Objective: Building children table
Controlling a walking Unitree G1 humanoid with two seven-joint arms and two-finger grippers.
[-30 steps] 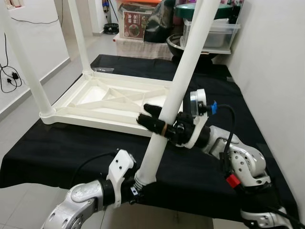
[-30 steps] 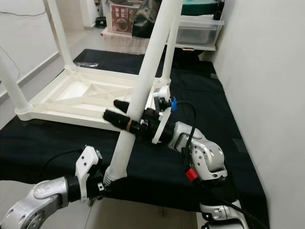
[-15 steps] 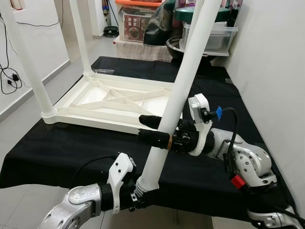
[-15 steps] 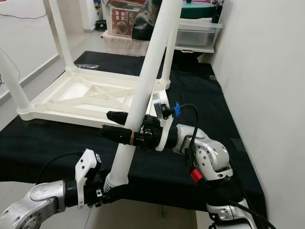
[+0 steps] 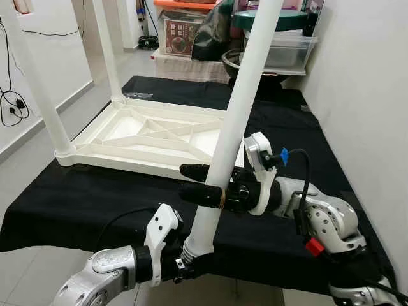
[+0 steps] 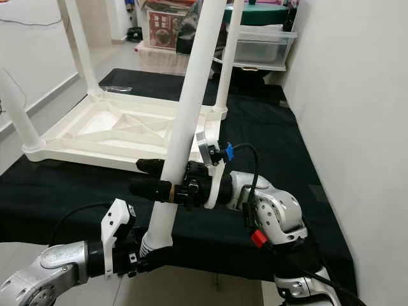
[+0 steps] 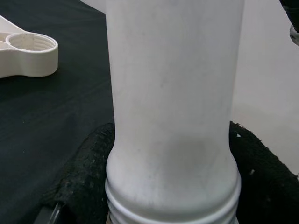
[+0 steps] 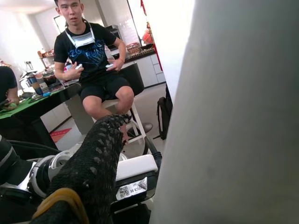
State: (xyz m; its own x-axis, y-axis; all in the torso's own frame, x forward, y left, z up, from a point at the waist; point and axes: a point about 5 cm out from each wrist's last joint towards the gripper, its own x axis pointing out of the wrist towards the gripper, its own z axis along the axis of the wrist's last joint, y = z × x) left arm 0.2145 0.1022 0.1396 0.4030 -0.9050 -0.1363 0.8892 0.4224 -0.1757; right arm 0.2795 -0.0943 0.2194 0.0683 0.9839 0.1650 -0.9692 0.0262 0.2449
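Currently the left hand grips the tilted table leg, with the right hand open around it.

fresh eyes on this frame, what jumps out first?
The long white table leg, slanting up through the middle, held by the left gripper at its threaded lower end, the right gripper open around mid-shaft. Behind it, the upturned white tabletop lies on the black cloth, other legs already standing.

Bright, even indoor light and sharp head views; the right wrist view blows out toward white.
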